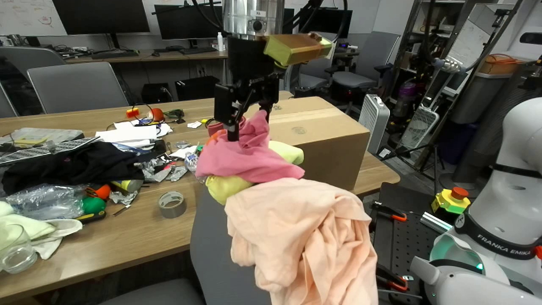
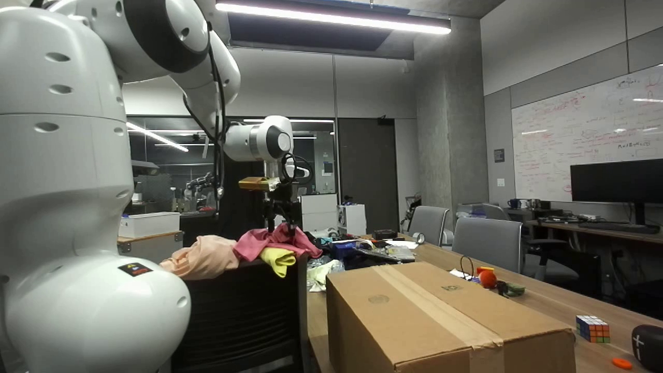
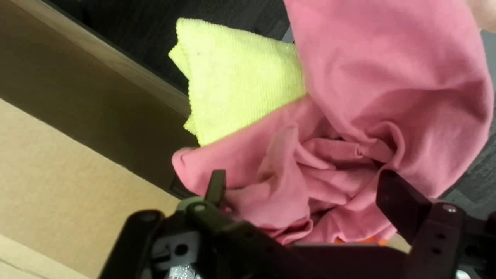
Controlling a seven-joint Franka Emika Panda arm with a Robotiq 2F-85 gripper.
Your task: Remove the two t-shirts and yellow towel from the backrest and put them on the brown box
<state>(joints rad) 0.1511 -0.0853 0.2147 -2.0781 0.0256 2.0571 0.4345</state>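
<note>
Fingers (image 3: 401, 203): yours stand spread apart, pointing down, gripping nothing.
Brown box (image 2: 445, 321): it sits on the surface (image 1: 135, 233) beside the backrest; none of your three pieces lies on it, so by your pictures nothing is delivered.
Backrest (image 1: 218, 258): its top carries both t-shirts and the towel, so you have all three left to take off and move across.
Pink t-shirt (image 1: 254, 161): directly below your fingers, with a bunched fold rising between them; whether the tips touch it is hard to tell. It looks like your first pick.
Yellow towel (image 3: 240, 81): partly under the pink t-shirt, poking out on either side of it, off to one side of your fingers; probably simpler once the pink piece is gone.
Peach t-shirt (image 1: 305, 228): draped over the backrest next to the pink one, well clear of your fingers; its long hang may drag when you lift it.
</note>
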